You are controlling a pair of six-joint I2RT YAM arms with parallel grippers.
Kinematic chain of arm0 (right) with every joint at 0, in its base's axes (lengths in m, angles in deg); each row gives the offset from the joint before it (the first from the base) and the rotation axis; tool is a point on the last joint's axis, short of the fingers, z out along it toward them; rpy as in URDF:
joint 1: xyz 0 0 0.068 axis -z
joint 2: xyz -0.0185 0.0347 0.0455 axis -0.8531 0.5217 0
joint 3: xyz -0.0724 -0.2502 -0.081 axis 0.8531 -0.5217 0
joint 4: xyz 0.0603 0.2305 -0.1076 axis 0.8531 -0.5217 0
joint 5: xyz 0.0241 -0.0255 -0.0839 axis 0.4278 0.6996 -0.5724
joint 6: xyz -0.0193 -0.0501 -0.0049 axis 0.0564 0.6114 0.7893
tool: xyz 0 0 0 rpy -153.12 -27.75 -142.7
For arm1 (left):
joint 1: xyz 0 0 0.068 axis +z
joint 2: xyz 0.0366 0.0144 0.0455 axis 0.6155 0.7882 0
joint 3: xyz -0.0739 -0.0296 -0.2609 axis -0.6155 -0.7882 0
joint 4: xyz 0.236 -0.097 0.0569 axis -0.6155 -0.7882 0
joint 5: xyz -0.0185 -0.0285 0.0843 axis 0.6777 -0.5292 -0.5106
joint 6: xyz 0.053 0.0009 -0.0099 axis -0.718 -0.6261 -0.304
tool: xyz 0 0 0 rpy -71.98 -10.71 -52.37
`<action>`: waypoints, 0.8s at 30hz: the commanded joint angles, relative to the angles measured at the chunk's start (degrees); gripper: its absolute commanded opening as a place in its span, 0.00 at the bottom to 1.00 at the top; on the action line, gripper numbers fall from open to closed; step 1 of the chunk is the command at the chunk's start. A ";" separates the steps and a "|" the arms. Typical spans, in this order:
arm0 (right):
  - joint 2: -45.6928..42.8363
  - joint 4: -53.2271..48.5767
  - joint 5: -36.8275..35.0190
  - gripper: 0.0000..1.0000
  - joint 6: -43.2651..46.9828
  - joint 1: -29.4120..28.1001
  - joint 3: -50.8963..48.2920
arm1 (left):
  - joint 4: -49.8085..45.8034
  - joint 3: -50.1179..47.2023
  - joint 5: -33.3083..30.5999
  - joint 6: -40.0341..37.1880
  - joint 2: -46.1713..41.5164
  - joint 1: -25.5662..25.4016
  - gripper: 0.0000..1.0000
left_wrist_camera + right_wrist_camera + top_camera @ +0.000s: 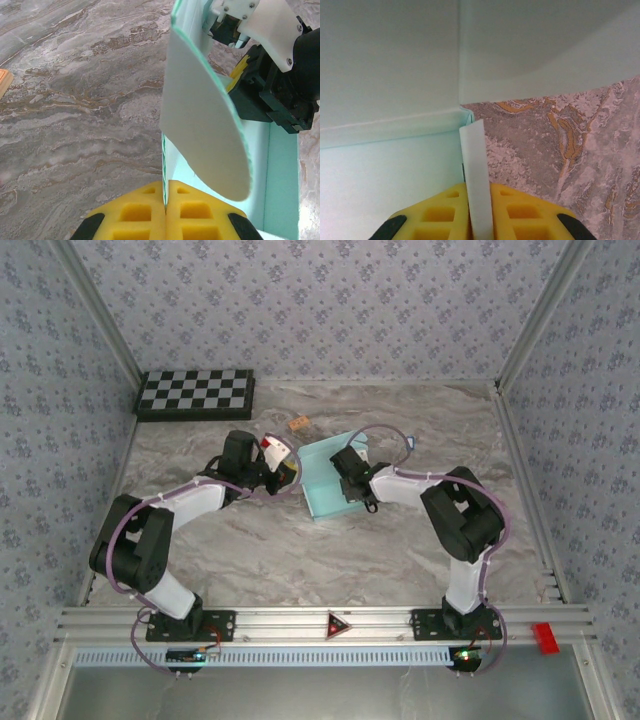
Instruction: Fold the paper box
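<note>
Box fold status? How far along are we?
Partway. Done: the paper box has side walls standing, one corner creased. In hand: left claw pinches a wall edge, right claw pinches a narrow tab. Left: the rounded flap stands untucked; box is open on top.

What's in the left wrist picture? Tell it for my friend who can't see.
Two yellow fingers of the left gripper pinch the thin edge of the pale aqua paper box, whose rounded flap curls up in the middle. The black-and-white right arm is at the box's far side, upper right; the grey marbled table lies to the left.
</note>
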 commanded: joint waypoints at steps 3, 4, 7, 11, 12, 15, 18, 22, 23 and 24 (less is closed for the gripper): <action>5.28 -11.14 -10.29 0.15 -3.45 1.98 -0.98 | -4.60 1.08 0.61 -1.69 0.33 1.04 0.00; 5.63 -11.63 -10.78 0.14 -3.87 2.02 -0.81 | -4.62 1.03 0.61 -1.69 0.40 1.03 0.00; 6.11 -12.44 -11.09 0.14 -4.64 1.95 -0.45 | -4.60 1.18 0.62 -1.69 0.38 1.12 0.00; 6.73 -13.21 -11.22 0.13 -5.36 1.86 -0.01 | -4.65 1.17 0.70 -1.69 0.38 1.13 0.00; 6.86 -13.41 -11.25 0.13 -5.51 1.86 0.08 | -4.59 1.17 0.74 -1.69 0.30 1.12 0.00; 6.51 -12.77 -10.55 0.12 -4.99 1.86 -0.07 | -4.77 1.14 0.91 -1.75 0.24 1.12 0.00; 4.45 -9.31 -6.68 0.13 -2.96 1.68 -1.59 | -5.12 1.24 1.29 -1.86 0.14 1.12 0.00; 1.92 -5.46 -0.88 0.14 -1.80 1.44 -2.45 | -5.13 1.14 1.84 -1.95 0.09 1.13 0.00; 1.58 -5.10 0.08 0.15 -1.92 1.34 -2.30 | -5.04 1.19 2.06 -1.95 0.03 1.12 0.00; 1.38 -4.81 0.66 0.15 -1.95 1.25 -2.14 | -5.05 1.15 2.17 -1.95 0.09 1.12 0.00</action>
